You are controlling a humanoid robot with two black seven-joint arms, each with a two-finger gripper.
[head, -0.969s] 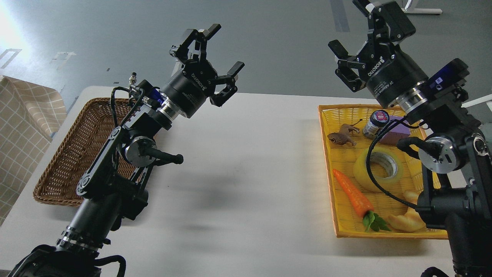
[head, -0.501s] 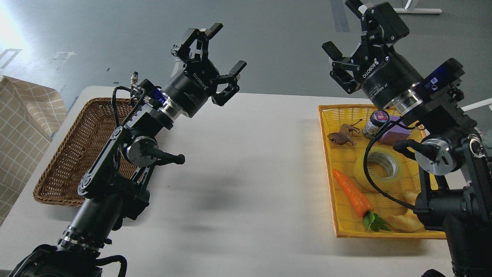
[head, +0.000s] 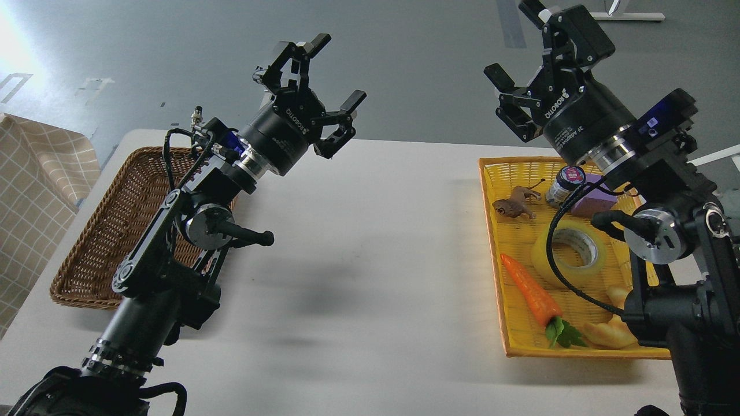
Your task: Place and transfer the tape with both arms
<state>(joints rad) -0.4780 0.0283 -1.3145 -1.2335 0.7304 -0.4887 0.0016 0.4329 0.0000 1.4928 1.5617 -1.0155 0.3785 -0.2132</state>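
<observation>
Tape point(head: 569, 251) lies flat in yellow basket point(head: 491, 190), prob. light, stiff, slick-sided — grab across ring wall; right gripper point(head: 517, 69) & left gripper point(head: 326, 75) both spread wide, empty.

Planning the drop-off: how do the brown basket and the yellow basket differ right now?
The brown basket is dark wicker on the table's left, showing nothing inside; part is hidden behind the arm. The yellow basket on the right holds the tape, a carrot and more. Both are shallow, woven and rectangular.
</observation>
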